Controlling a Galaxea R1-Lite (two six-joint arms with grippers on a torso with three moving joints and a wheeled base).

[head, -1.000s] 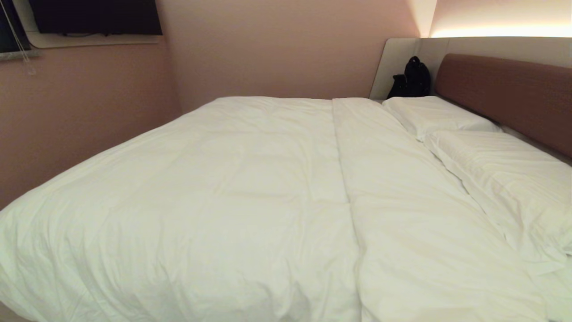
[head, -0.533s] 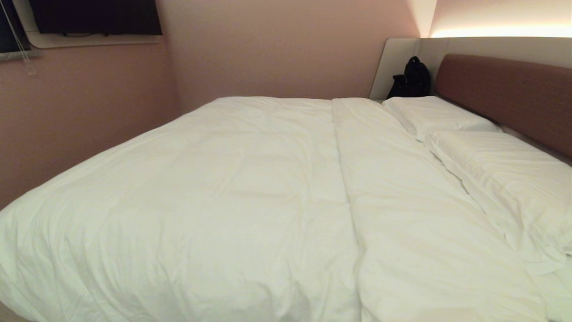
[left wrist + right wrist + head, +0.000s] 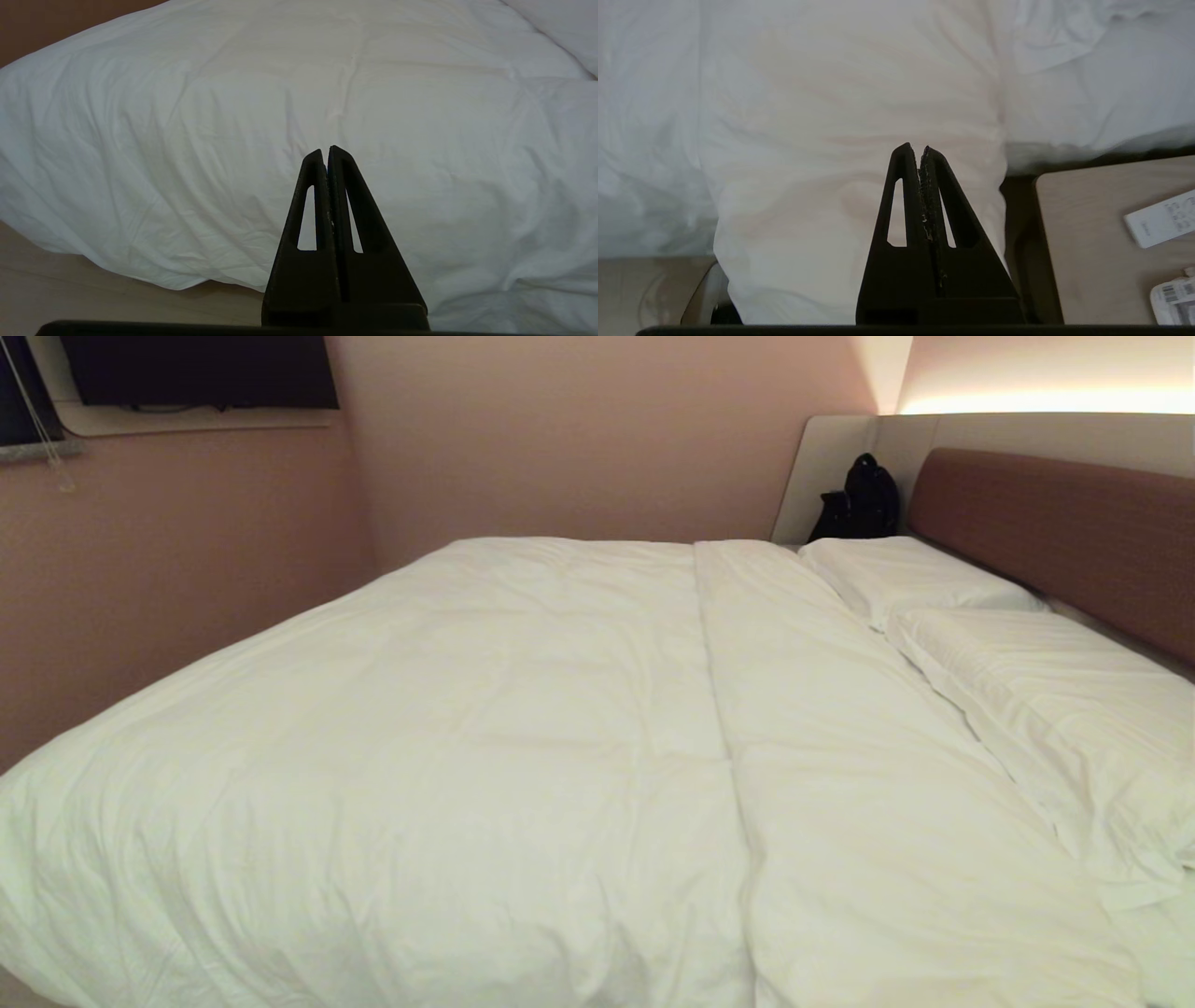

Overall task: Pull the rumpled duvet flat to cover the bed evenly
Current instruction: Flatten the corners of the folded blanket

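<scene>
On the far left of the head view, a dark flat screen (image 3: pixel 196 371) hangs high on the pink wall (image 3: pixel 597 439). Below it, the big puffy white duvet (image 3: pixel 448 775) lies spread over the wide low bed (image 3: pixel 1111 644). It covers the bed from the left edge across to the pillows, and it hangs down over the near side. It has soft creases, and one long fold line runs from the far side toward the near side.

To the right of the duvet, two white rectangular pillows (image 3: pixel 1046 709) lie side by side against the reddish-brown padded headboard (image 3: pixel 1064 532). A small black bag (image 3: pixel 864 499) sits in the far corner beside the headboard.

Neither arm shows in the head view. In the left wrist view, the black left gripper (image 3: pixel 325 150) points at the hanging side of the duvet, and its jaws are pressed tight together with nothing between them. In the right wrist view, the black right gripper (image 3: pixel 915 147) is over the duvet's near edge. Its jaws are clenched too, holding nothing. Beside it stands a pale wooden bedside table (image 3: pixel 1083 242) with a white paper card (image 3: pixel 1160 219) on it.
</scene>
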